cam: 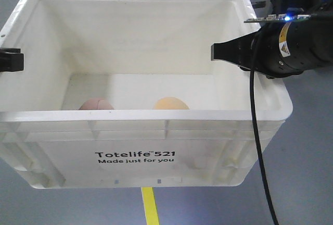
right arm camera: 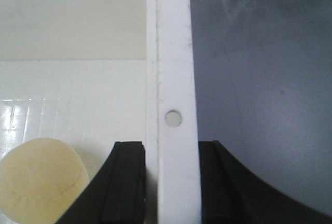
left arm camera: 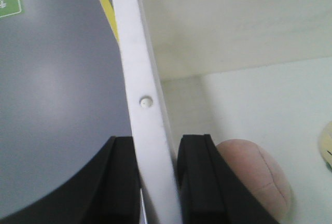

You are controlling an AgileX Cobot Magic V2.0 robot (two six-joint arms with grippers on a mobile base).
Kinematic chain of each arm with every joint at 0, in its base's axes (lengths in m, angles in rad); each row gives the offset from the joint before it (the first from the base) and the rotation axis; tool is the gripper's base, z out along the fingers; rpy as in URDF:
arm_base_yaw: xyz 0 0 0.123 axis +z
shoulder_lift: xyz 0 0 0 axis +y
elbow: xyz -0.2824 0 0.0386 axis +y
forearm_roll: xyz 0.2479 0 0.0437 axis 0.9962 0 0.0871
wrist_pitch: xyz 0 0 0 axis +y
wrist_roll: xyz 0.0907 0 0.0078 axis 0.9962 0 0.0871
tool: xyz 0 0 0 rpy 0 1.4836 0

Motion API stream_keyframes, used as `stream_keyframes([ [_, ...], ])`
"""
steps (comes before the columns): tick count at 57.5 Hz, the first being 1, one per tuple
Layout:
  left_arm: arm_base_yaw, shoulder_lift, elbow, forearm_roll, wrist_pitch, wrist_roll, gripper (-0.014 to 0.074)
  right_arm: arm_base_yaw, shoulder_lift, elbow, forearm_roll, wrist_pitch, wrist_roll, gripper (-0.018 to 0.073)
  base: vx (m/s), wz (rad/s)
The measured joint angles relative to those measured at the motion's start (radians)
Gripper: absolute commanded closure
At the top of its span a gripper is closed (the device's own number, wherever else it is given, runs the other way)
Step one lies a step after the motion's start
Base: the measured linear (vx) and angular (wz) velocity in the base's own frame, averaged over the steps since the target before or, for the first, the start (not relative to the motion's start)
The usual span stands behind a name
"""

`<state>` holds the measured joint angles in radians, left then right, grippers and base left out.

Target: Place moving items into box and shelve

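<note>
Between left gripper (left arm camera: pixel 158 151) and right gripper (right arm camera: pixel 172 151), each clamped on a side rim, the box (cam: pixel 135 157) is level, mouth up, long axis hand to hand. Pinkish lump (cam: pixel 96 104) and orange lump (cam: pixel 170 103) lie inside; grey floor (cam: pixel 302 183) lies outside.

Pink lump (cam: pixel 95 103), orange lump (cam: pixel 170 103): lower halves behind crate (cam: pixel 130 147) wall (left pincer (cam: pixel 10 60) cropped at edge).

The crate (cam: pixel 156 118) is white plastic, smooth with a faint sheen. My finger pads (left arm camera: pixel 194 182) look matt black and rubbery. The pink lump (left arm camera: pixel 259 177) looks soft and matt, with a stitched seam. The yellow lump (right arm camera: pixel 39 177) is matt and finely textured. The grey floor (right arm camera: pixel 259 105) is glossy.
</note>
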<state>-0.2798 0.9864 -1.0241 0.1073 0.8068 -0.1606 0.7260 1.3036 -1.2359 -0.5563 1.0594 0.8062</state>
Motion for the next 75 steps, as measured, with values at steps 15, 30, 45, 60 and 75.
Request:
stream_keyframes([
  [15, 0.000, 0.000, 0.000, 0.001, 0.000, 0.000, 0.0477, 0.000, 0.000, 0.000, 0.000, -0.001, 0.000, 0.0484, 0.35, -0.39],
  [30, 0.000, 0.000, 0.000, 0.001, 0.000, 0.000, 0.0477, 0.000, 0.000, 0.000, 0.000, -0.002, 0.000, 0.0484, 0.30, -0.53],
  [45, 0.000, 0.000, 0.000, 0.001, 0.000, 0.000, 0.0477, 0.000, 0.000, 0.000, 0.000, -0.002, 0.000, 0.0484, 0.25, -0.70],
  [60, 0.000, 0.000, 0.000, 0.000, -0.003, 0.000, 0.0477, 0.000, 0.000, 0.000, 0.000, -0.001, 0.000, 0.0484, 0.23, -0.79],
  [75, 0.000, 0.000, 0.000, 0.001, -0.003, 0.000, 0.0477, 0.000, 0.000, 0.000, 0.000, 0.000, 0.000, 0.0484, 0.22, -0.77],
])
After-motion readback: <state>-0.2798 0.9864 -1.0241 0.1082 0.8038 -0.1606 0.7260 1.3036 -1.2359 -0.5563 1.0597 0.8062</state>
